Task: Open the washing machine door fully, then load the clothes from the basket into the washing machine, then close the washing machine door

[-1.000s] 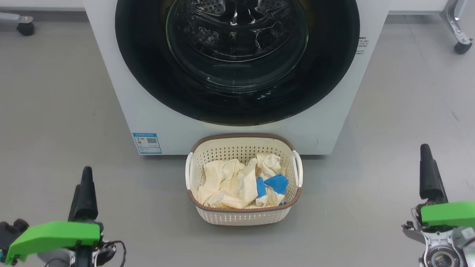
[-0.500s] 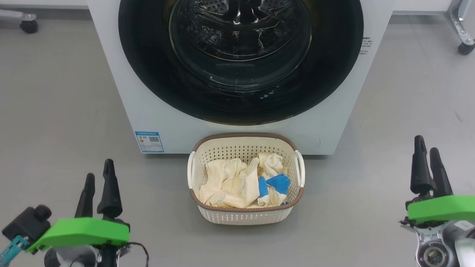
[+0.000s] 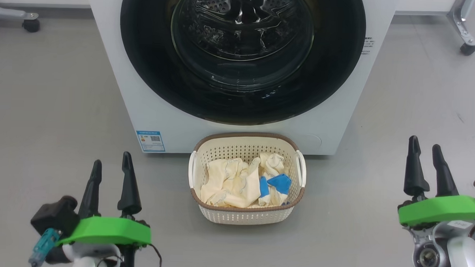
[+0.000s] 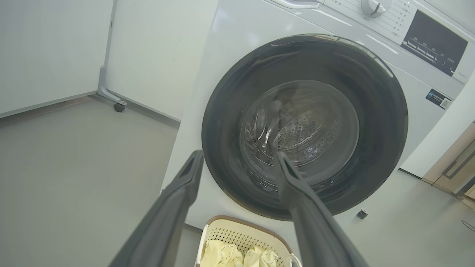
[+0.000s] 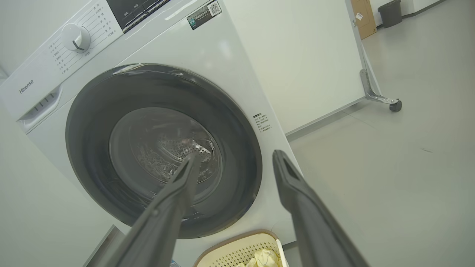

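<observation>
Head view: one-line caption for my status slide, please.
Left gripper and right gripper, both open, flank the basket of clothes before the washing machine, its door shut.

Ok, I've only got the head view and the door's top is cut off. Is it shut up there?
Observer: Yes, in the left wrist view the washing machine door lies closed against the front all around its top edge.
Operator: What's above it?
Observer: A white dial sits just above the door.
Operator: And off to my right?
Observer: A white partition stands there on a wheeled foot.
</observation>
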`<state>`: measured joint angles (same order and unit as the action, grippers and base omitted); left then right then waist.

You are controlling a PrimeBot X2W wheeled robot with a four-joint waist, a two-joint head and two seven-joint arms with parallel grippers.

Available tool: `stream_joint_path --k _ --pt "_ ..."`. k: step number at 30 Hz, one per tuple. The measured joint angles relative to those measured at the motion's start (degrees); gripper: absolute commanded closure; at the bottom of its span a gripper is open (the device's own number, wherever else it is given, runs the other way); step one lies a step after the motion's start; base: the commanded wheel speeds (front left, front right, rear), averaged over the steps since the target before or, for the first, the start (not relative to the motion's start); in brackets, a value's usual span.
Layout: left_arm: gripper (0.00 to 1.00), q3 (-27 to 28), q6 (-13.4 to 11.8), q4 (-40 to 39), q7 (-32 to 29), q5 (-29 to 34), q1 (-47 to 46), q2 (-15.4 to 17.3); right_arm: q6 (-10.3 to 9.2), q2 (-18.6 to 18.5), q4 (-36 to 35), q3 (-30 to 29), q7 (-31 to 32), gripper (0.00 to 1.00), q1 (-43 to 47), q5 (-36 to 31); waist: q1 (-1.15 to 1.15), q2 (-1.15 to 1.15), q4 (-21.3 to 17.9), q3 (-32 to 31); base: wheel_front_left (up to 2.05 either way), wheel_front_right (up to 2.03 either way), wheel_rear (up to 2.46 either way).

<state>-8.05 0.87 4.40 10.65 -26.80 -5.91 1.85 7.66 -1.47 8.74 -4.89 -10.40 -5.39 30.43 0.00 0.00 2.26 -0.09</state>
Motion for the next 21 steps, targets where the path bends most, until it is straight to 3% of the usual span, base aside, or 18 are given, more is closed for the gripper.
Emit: stream_joint_path --k 21 --pt "0.0 -5.09 -3.46 4.76 3.05 16.19 -1.24 0.21 0.0 -0.24 4.45 1.0 -3.32 0.0 -1.26 -13.36 0.0 0.0 0.35 -0.2 0.0 0.0 0.0"
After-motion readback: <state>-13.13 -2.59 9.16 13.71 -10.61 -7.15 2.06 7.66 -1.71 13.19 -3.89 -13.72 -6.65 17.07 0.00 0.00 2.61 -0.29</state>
